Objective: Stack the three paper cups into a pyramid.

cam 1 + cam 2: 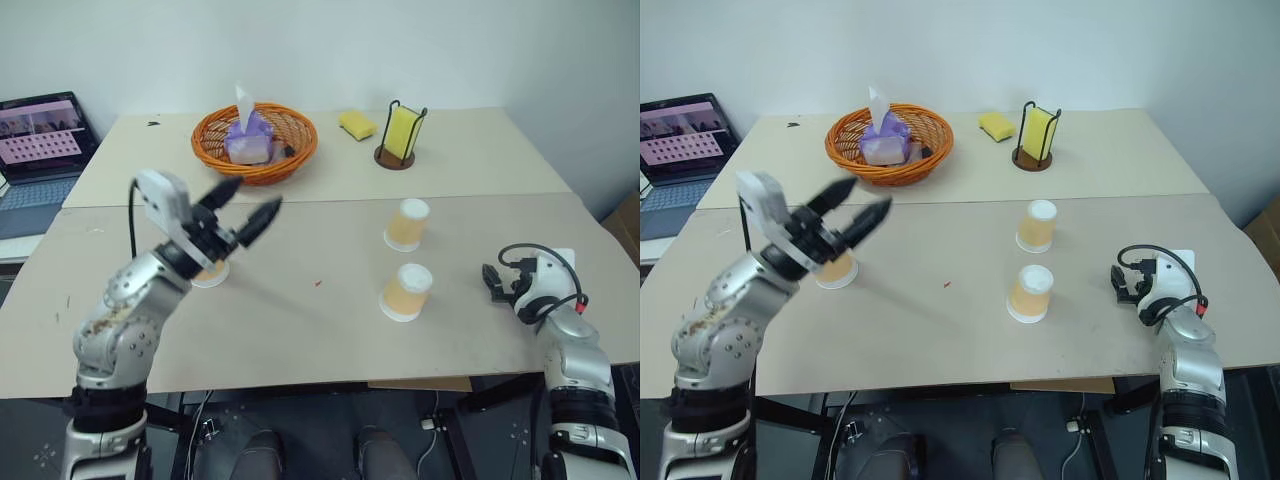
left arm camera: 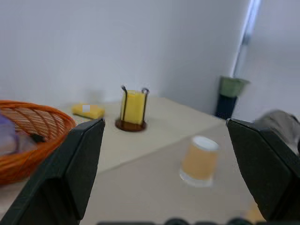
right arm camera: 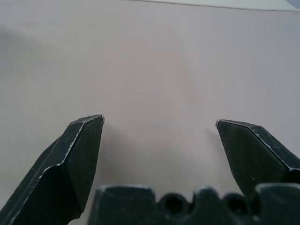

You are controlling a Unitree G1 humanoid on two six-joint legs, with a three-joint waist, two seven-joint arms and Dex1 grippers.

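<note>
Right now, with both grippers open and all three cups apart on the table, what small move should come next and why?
Probably lower the left gripper onto the cup just beneath it. That gripper hangs open and empty above the table, and this cup stands alone, far from the two cups near the right gripper, so it likely needs bringing over.

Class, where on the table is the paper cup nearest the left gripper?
In the right eye view, that paper cup stands upside down on the table's left side, just behind the left gripper.
</note>
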